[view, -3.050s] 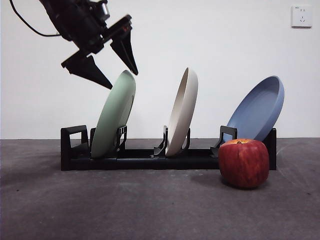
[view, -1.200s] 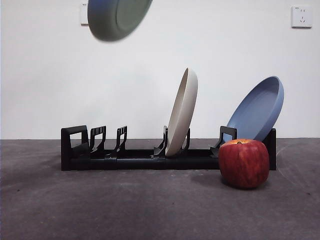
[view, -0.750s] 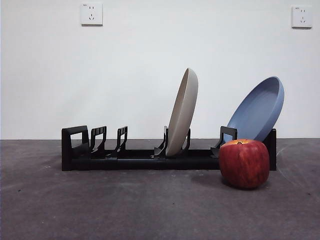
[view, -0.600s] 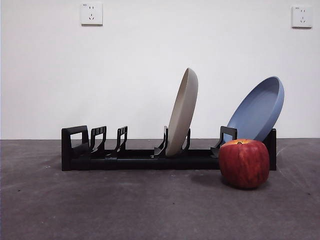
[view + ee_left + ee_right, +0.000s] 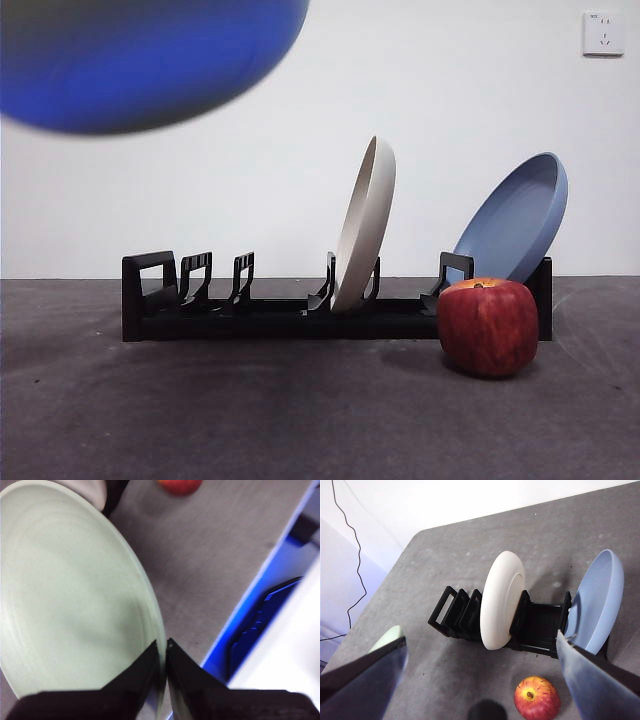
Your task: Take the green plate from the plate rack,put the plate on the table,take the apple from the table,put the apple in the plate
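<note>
My left gripper is shut on the rim of the green plate and holds it in the air above the table. In the front view a big blurred bluish round shape fills the top left; it seems to be this plate, close to the camera. An edge of the plate shows in the right wrist view. The plate rack has its left slots empty. The apple stands on the table in front of the rack's right end. My right gripper is open and empty, high above the rack and the apple.
A cream-white plate stands in the rack's middle slot and a blue plate leans at its right end. The table's edge, with a blue and white structure beyond it, shows in the left wrist view. The apple also shows there.
The green plate was lifted out of the rack's left slot and rose out of the front view. A large blurred shape has now come in at the top left, nearer the camera.
</note>
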Robot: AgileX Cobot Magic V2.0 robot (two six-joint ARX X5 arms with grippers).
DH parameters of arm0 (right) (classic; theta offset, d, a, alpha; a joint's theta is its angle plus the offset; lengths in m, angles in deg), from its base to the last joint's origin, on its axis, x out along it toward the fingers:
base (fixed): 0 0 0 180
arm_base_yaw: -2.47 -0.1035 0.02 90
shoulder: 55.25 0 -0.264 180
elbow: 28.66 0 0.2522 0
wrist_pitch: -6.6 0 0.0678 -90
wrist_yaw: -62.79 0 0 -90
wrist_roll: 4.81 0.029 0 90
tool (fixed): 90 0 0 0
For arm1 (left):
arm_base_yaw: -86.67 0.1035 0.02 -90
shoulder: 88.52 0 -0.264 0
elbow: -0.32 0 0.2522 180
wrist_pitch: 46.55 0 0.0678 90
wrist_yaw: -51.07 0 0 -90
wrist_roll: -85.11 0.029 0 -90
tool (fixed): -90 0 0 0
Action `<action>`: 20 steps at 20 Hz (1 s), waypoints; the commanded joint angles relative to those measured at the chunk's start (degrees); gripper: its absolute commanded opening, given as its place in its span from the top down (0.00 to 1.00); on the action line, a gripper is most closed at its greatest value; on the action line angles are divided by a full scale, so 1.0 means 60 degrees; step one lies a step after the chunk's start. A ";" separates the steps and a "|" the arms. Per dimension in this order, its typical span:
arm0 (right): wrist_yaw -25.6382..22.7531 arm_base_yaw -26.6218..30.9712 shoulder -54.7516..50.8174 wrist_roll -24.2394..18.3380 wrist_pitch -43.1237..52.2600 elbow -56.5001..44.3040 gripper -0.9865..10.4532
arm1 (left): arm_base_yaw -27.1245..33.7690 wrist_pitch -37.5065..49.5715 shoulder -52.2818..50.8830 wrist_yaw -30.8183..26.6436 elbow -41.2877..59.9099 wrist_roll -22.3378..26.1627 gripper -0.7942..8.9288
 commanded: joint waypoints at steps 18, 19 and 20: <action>0.0142 -0.0007 0.0004 -0.0164 -0.0259 0.0033 0.48 | 0.1982 0.5847 0.1082 0.2393 0.4452 0.0627 0.93; 0.0142 -0.0007 0.0004 -0.0160 -0.0259 0.0033 0.48 | 0.2098 0.5971 0.1253 0.2444 0.4448 0.0725 0.93; 0.0142 -0.0007 0.0004 -0.0164 -0.0262 0.0033 0.48 | 0.2197 0.6135 0.1443 0.2568 0.4448 0.0831 0.93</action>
